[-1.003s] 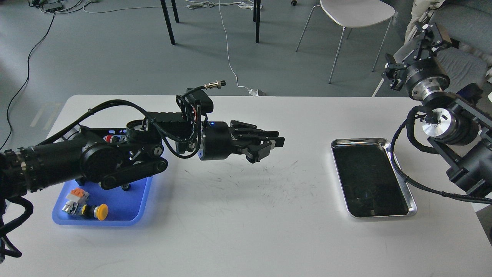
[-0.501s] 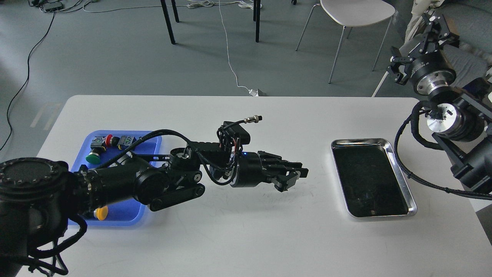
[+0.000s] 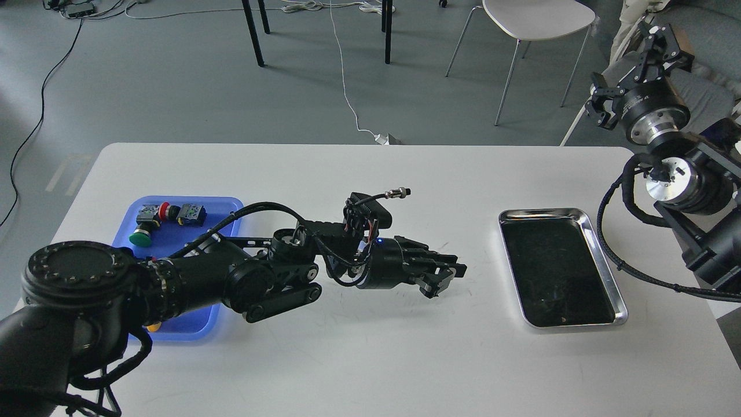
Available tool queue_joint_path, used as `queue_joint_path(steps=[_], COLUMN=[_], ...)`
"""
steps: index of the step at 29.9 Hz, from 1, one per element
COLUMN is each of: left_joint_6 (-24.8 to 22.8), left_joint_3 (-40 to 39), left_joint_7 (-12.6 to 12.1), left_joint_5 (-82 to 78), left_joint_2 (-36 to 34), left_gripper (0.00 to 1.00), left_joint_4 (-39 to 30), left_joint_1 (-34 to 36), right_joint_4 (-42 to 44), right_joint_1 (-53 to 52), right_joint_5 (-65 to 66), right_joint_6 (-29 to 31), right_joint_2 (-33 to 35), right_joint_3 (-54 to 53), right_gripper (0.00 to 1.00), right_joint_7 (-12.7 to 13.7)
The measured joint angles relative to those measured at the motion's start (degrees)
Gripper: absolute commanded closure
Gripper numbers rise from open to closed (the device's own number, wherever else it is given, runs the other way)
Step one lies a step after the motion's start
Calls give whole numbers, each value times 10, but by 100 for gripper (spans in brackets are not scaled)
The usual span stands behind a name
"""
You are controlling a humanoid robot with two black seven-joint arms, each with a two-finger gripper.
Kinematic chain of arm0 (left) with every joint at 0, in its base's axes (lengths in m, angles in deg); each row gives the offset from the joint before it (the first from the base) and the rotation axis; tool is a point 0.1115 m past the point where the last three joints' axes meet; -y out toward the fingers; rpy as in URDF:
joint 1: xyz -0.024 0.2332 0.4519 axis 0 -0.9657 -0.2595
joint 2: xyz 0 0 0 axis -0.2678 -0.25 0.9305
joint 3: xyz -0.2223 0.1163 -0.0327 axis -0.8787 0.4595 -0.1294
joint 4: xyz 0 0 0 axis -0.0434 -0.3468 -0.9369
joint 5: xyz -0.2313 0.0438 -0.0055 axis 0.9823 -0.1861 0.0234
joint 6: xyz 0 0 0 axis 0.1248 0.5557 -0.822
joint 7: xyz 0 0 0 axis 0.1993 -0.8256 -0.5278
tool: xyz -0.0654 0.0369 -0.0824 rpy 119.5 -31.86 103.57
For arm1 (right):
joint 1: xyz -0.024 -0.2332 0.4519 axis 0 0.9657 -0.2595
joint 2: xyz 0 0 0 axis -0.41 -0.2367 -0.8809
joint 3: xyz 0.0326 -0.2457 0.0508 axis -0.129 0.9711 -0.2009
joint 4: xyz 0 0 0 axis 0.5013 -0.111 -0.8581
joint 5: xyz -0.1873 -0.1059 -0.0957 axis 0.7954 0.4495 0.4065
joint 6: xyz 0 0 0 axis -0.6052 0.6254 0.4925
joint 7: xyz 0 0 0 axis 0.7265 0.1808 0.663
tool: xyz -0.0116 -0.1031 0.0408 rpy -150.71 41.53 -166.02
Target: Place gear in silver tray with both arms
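My left gripper (image 3: 447, 277) reaches over the middle of the white table, pointing right towards the silver tray (image 3: 544, 212). Its fingers (image 3: 439, 285) are close together, with nothing to be seen between them. It hovers low over the table, a short way left of the tray. The silver tray lies at the right with an empty dark bottom. My right gripper (image 3: 660, 39) is raised high at the far right, beyond the table's back edge, with its fingers apart and empty.
A blue plastic tray (image 3: 231, 204) lies at the left, partly under my left arm. It holds a green push button (image 3: 140, 236), a red one (image 3: 164, 208) and other small parts. A white chair (image 3: 535, 17) and table legs stand on the floor behind.
My left arm has swung right and down to low over the table's middle, nearer the silver tray. My right gripper has risen slightly.
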Motion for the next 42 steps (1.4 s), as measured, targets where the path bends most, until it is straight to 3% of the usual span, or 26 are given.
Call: queue_joint_path(steps=[12, 42], left_joint_6=[-1, 18], left_joint_3=[0, -7], left_joint_7=[0, 0], left_joint_5=[1, 4], left_joint_2=[0, 0], left_gripper=[90, 88], left_joint_4=[34, -15], left_joint_1=[-13, -31], right_joint_4=[-1, -2], right_joint_1=[3, 15], right_joint_5=[0, 1], right_joint_6=[0, 2], right_joint_2=[0, 7], right_joint_3=[1, 5], right_gripper=[1, 1], right_joint_7=[0, -1])
